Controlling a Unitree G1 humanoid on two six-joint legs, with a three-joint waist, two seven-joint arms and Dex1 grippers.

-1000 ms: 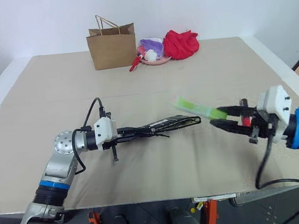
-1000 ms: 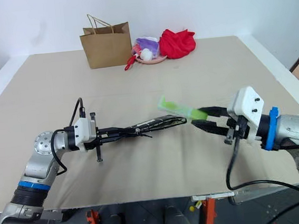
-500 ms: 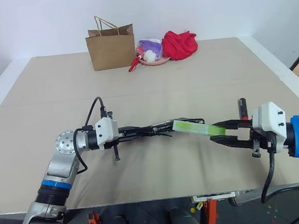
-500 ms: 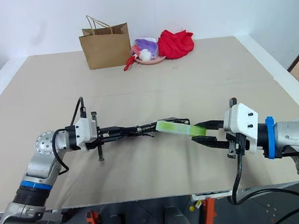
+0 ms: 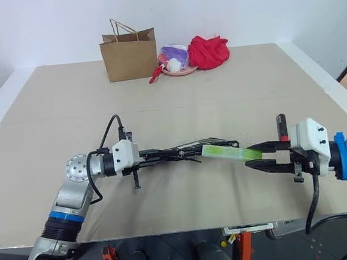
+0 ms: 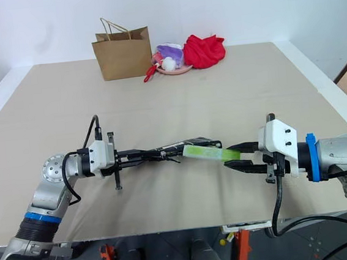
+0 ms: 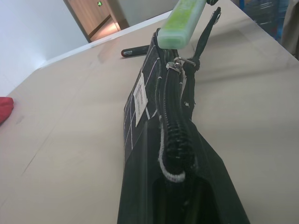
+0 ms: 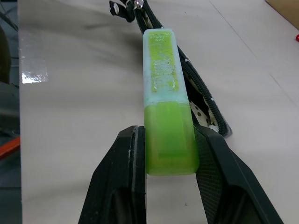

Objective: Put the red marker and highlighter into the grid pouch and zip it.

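Observation:
My left gripper (image 5: 162, 154) is shut on one end of the grid pouch (image 5: 193, 146), holding the black, white-lined pouch (image 7: 140, 107) out level and edge-up above the table. Its zipper pull (image 7: 180, 63) sits along the top edge. My right gripper (image 5: 251, 156) is shut on the green end of the lime highlighter (image 5: 226, 153). The paler body end (image 8: 161, 60) reaches the far end of the pouch, over its zipper edge. The red marker (image 5: 280, 124), black with a red end, lies on the table just behind my right gripper.
A brown paper bag (image 5: 129, 53) stands at the back of the table. Beside it are a pink plate (image 5: 180, 71) with purple and white things and a red cloth bundle (image 5: 209, 51). The table's front edge (image 5: 171, 231) runs close below both arms.
My right gripper has carried the highlighter left and down, so its body end now meets the pouch. The left gripper and pouch have stayed put.

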